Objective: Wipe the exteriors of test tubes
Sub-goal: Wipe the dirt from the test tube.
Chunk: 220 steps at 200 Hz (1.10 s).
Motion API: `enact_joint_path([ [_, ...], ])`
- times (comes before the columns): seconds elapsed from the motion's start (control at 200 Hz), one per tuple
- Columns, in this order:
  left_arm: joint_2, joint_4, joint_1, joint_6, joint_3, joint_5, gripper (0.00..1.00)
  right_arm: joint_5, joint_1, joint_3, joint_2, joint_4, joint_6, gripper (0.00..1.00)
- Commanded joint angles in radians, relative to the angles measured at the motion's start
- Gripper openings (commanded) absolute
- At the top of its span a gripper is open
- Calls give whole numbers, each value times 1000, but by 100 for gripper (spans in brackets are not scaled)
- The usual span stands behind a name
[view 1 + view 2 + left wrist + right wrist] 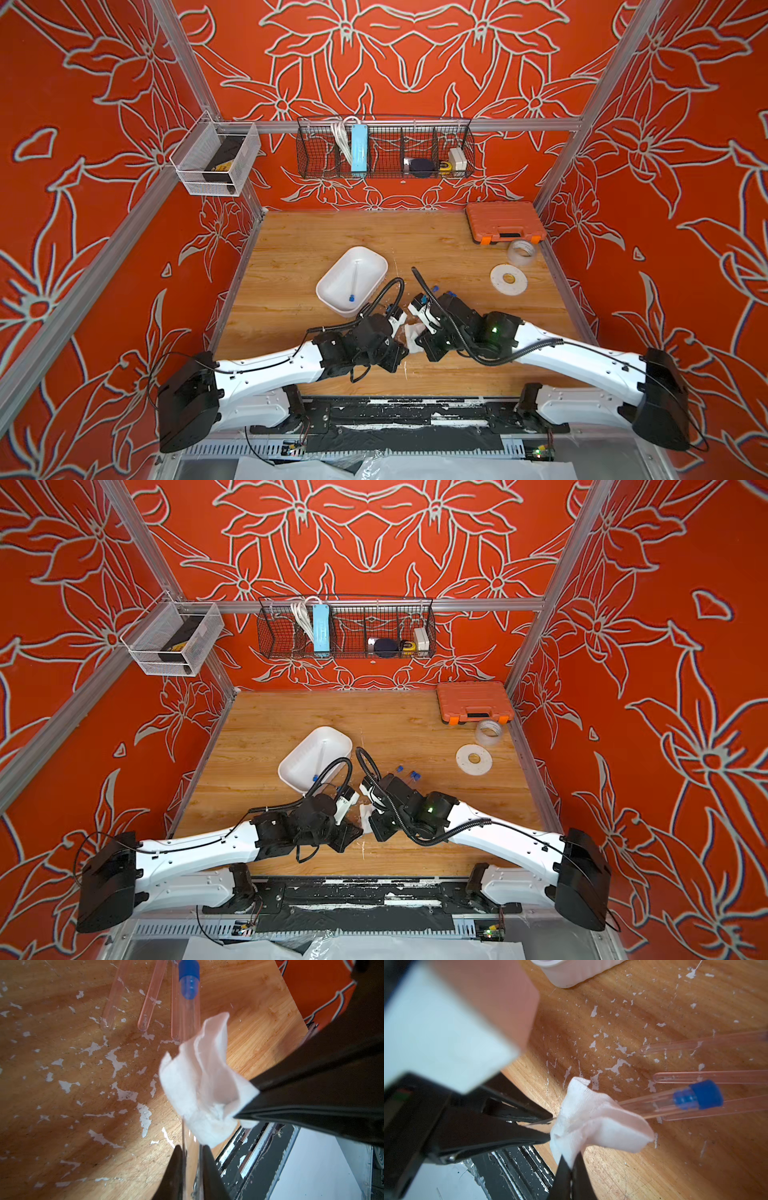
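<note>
The left end effector (191, 1149) pinches the test tube (190, 1014) by its closed end, long axis pointing away from it. The right end effector (571, 1159), pinching the tissue (591, 1126), crosses it mid-length.

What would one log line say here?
left hand: shut on test tube | right hand: shut on tissue over it | table: three more tubes | white tub: one tube

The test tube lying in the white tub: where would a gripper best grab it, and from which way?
Probably the clear shaft of the test tube, about midway, well clear of its blue cap. Come straight down from above with the jaws across its width: it lies flat on the floor of the white tub, whose raised walls would likely block a sideways approach.
</note>
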Motion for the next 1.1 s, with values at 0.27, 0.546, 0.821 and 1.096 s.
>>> enact_joint_path([
  [0.27,-37,-43,-28,26,35,-54,13,252,2,115,71,-148,-62,0],
  [0.546,-81,-81,-33,27,30,-95,13,283,-56,137,83,-179,-124,0],
  [0.821,-81,-85,-35,31,19,-109,13,235,-89,188,84,-183,-158,0],
  [1.096,-51,-81,-37,47,32,-152,13,156,-33,154,68,-154,-96,0],
])
